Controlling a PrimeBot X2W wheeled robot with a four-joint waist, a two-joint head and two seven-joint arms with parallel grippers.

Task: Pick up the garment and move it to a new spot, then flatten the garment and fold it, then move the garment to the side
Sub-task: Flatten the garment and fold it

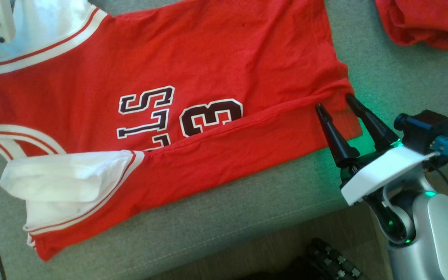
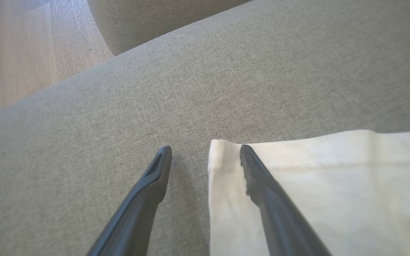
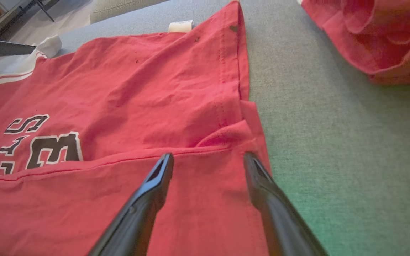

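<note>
Folding step in hand: the red garment is spread on the grey cushion, its near edge turned over.

The right gripper is held with fingers apart over the folded hem corner. The left gripper is spread wide at the white sleeve. Nothing is clamped. Next, it is judged, both ends should be pinched and carried across evenly.

The right gripper reaches from the near right, jaws spread wide; the left gripper has its jaws equally parted.
</note>
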